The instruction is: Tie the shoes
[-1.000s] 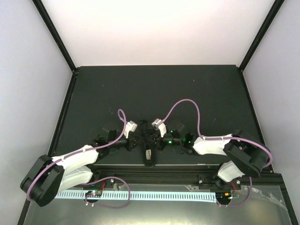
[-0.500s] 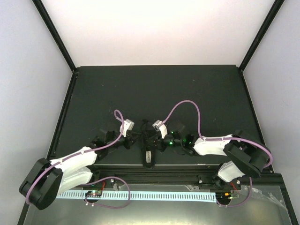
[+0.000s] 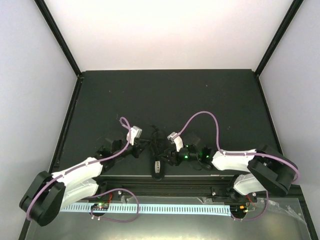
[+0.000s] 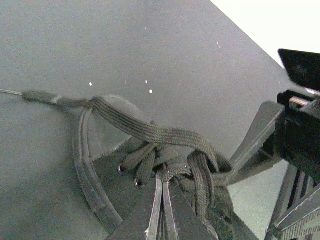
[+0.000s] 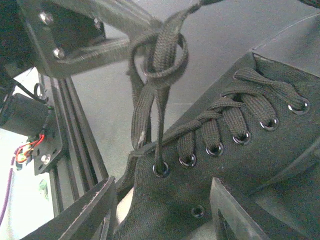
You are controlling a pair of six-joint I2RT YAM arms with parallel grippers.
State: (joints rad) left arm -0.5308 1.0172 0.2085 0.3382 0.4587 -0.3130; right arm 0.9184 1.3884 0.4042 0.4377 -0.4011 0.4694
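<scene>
The narrow black shoe [image 3: 158, 168] lies near the table's front edge, between the two arms. My left gripper [image 3: 143, 148] is at its left side. In the left wrist view that gripper [image 4: 162, 181] is shut on a loop of the laces [image 4: 150, 131], which bunch in a loose knot over the eyelets. My right gripper [image 3: 169, 156] stands open at the shoe's right side. In the right wrist view its fingers straddle the shoe's canvas side [image 5: 240, 150] with nothing pinched between them. The lace knot [image 5: 159, 60] hangs above the top eyelet, against the left gripper's fingers [image 5: 90, 47].
A black metal rail [image 3: 165, 189] runs along the table's front edge just in front of the shoe. A white toothed strip [image 3: 165, 208] lies nearer still. Purple cables arch over both wrists. Dark tabletop [image 3: 165, 95] stretches to the white back wall.
My right gripper has opened and let go of the lace, drawing back to the right. The left gripper has stayed shut and shifted a little left with the lace.
</scene>
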